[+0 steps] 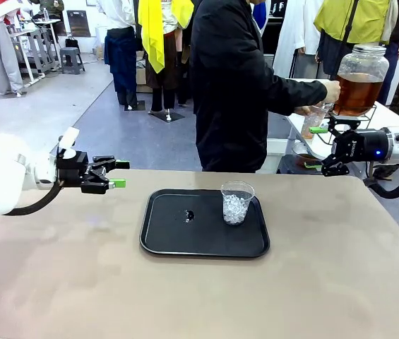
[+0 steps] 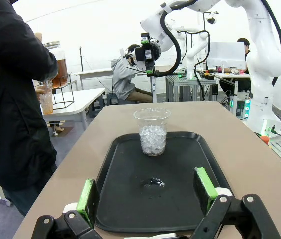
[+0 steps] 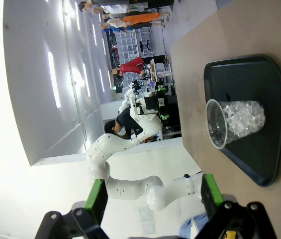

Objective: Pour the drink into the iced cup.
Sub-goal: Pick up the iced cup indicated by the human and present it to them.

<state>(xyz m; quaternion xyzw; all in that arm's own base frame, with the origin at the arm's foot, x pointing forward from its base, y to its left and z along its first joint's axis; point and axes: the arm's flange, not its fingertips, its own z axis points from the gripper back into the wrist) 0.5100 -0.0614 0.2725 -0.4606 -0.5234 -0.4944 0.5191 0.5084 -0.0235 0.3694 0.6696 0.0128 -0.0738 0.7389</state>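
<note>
My left gripper [image 1: 120, 174] hung wide apart and empty, left of the tray [image 1: 164, 240]. Right gripper [image 1: 316, 147] was also apart, far right, just beside the person's small cup [image 1: 313, 119] of drink [image 1: 309, 131]. Right arm was nearer. Iced cup [image 1: 236, 203] stood upright on the tray's right half.

Clear plastic cup [image 1: 237, 201]; black tray [image 1: 164, 233] smooth, slight sheen; table [image 1: 58, 268] matt tan; glass jar [image 1: 368, 63] glossy.

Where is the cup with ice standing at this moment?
In the front view, the iced cup stands upright on the black tray, near its far right corner, to the right of a small wet-looking spot.
</note>
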